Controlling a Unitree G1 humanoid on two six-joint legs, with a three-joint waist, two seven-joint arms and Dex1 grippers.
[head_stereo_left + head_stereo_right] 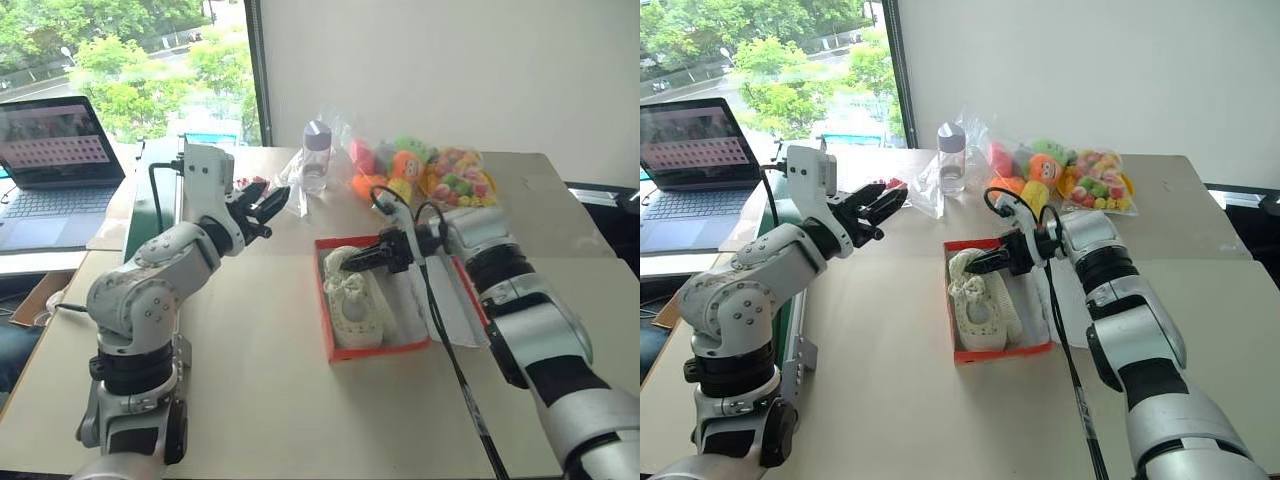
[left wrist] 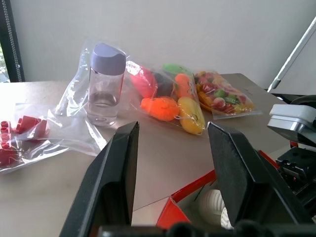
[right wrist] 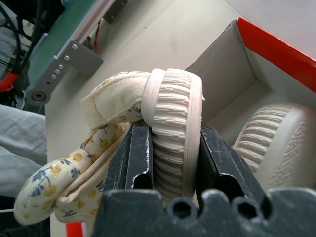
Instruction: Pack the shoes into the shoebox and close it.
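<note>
The shoebox (image 1: 375, 350), orange-red outside and white inside, lies open at the middle of the table (image 1: 260, 400), its lid (image 1: 455, 300) folded out flat toward three o'clock. One cream shoe (image 1: 358, 312) rests inside the box near its middle. The second shoe (image 3: 170, 133) is clamped by its ribbed sole between the narrow-set fingers (image 3: 133, 158) of the right gripper (image 1: 365, 260), which hangs over the twelve o'clock end of the box. The right wrist view adds what the head views do not: a yellow-flowered lining on the held shoe, and the sole of the boxed shoe close beside it.

The left gripper (image 1: 262, 210) is raised at ten o'clock of the box, well apart from it, its fingers (image 2: 118, 182) spread and holding nothing. The left wrist view looks between them to a clear bottle (image 2: 104, 84) with a lilac cap, a bag of plush toys (image 2: 168, 98), a second bag of small coloured pieces (image 2: 224, 96) and a clear bag of red bricks (image 2: 19, 138), all on the far part of the table at twelve o'clock. It also shows a corner of the box.

The table is pale beige. A white wall (image 1: 450, 70) stands behind it, and a window (image 1: 130, 60) onto green trees lies at eleven o'clock. An open laptop (image 1: 50, 165) sits at nine o'clock on a separate surface.
</note>
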